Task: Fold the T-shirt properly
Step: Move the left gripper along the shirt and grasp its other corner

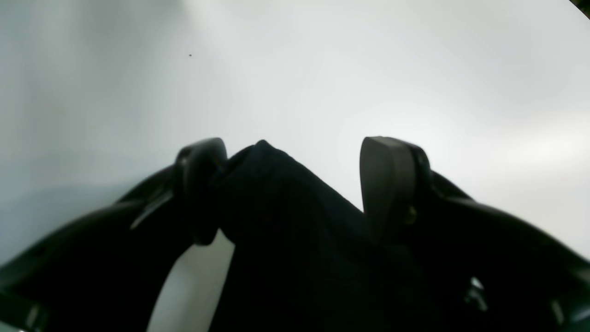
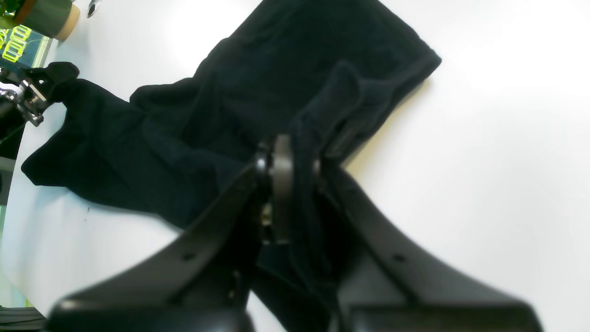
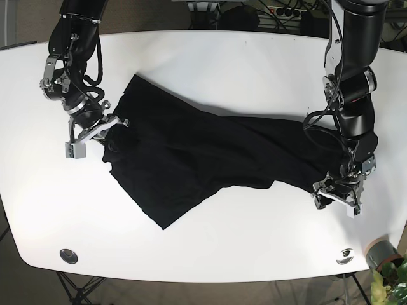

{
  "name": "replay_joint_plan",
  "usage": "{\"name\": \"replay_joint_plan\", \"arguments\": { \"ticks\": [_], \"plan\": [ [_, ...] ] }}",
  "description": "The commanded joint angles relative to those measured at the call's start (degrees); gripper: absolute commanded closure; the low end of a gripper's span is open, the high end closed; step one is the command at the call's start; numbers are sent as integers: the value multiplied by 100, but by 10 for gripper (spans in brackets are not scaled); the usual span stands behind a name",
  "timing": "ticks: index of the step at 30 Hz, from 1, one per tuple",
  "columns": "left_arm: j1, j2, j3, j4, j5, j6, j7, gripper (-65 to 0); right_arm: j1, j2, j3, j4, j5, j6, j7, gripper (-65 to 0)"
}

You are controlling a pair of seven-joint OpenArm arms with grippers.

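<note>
On the white oval surface [image 3: 210, 57] a black cotton T-shirt [image 3: 191, 159] lies crumpled, stretched between the two arms. Its long axis runs across the base view from upper left to lower right, sloping gently downward toward the right.

At the T-shirt's left end in the base view, the right pincer [image 3: 105, 127] sits at the cloth's edge. The right wrist view shows its two black fingers [image 2: 281, 184] pressed together with a fold of the dark fabric [image 2: 276, 83] clamped between them. From that grip the cloth spreads away over the surface, one squared end pointing up and to the right in that view.

The T-shirt's widest part lies just right of this pincer, with one corner hanging down toward the near edge of the surface. Further right the cloth narrows into a twisted band.

At the T-shirt's right end in the base view, the left pincer [image 3: 338, 196] meets the tip of the band. In the left wrist view its fingers [image 1: 387, 184] stand apart, and a peak of the black cloth [image 1: 286, 221] rises between them, touching the left one and lying close against the right one.

Beyond the T-shirt's right end, near the surface's near corner, stands a grey plant pot with a leafy plant.
</note>
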Motion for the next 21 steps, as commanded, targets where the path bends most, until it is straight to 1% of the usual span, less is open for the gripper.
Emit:
{"name": "replay_joint_plan", "arguments": {
  "ticks": [1,8,14,18,21],
  "plan": [
    [-195,-66,22,64,-28,-41,-134,-407,70,46,20,89,112,52,124,-19],
    [-160,-48,30,64,-28,-50,-134,-408,70,46,20,89,112,52,124,-19],
    [-151,-31,30,64,-28,-67,-134,-389,70,46,11,89,112,52,124,-19],
    [-151,40,30,64,-28,-67,-134,-260,70,46,11,89,112,52,124,-19],
    [-142,40,30,64,-19,-67,-134,-175,70,46,11,89,112,52,124,-19]
  ]
}}
